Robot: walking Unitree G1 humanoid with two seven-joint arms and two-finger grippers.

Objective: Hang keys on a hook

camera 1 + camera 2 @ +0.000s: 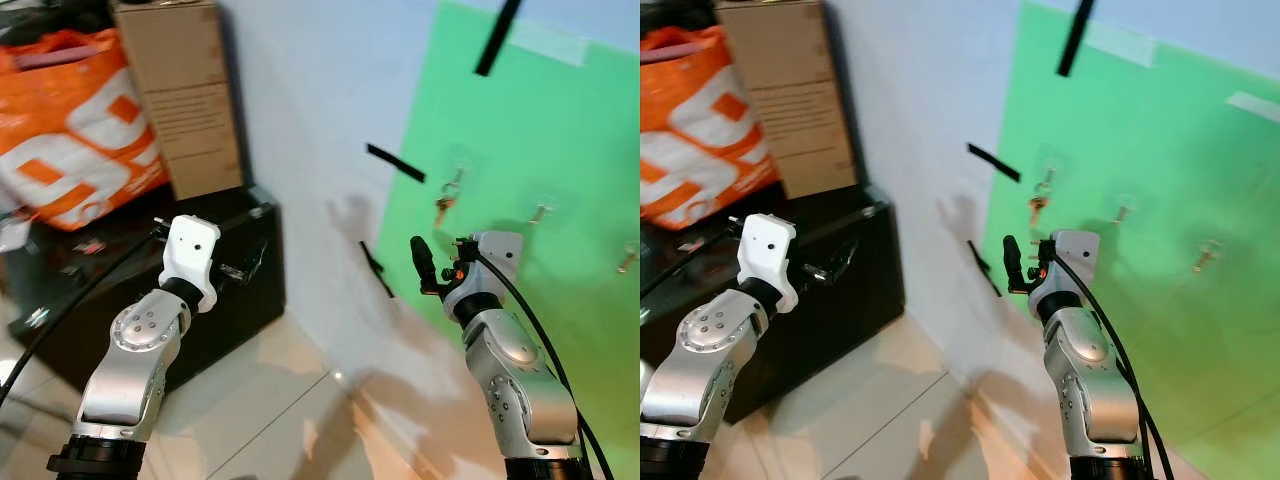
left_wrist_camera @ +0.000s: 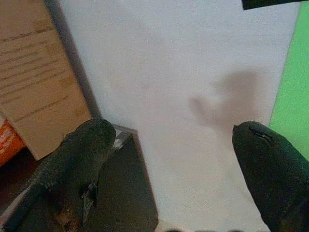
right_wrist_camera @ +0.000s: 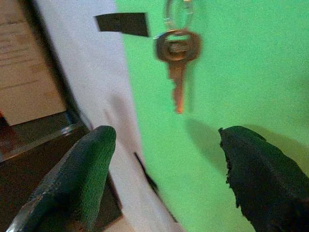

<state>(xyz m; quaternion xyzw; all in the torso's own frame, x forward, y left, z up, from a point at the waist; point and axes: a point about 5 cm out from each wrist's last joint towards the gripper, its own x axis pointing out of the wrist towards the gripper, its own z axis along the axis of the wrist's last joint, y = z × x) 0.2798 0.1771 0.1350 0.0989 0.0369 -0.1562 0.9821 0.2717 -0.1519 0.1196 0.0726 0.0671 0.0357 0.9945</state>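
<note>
A: Right wrist view puts the keys (image 3: 176, 48) just ahead of your right hand (image 3: 164, 179). What you have there is a brass-coloured key hanging straight down on a ring from a hook (image 1: 455, 178) on the green sheet (image 1: 540, 200). The two black fingers (image 3: 77, 179) of the right hand stand wide apart, with nothing between them, and the keys hang above that gap without touching either finger.

B: And from the head camera?

A: In the left eye view, your right hand (image 1: 440, 268) is raised near the green sheet, a little below the keys (image 1: 445, 205). Two more hooks (image 1: 540, 212) sit further right on the sheet, the last one (image 1: 628, 260) near the picture's edge. Strips of black tape (image 1: 395, 163) hold the sheet to the white wall (image 1: 300, 110).

B: Where is the left hand?

A: Your left hand (image 2: 174, 164) is held up in front of the white wall, its fingers (image 2: 82, 159) spread apart and empty. Beside it you have a black case (image 1: 200, 300) on the floor, a cardboard box (image 1: 185, 95) standing on the case, and an orange bag (image 1: 75, 120) further left.
</note>
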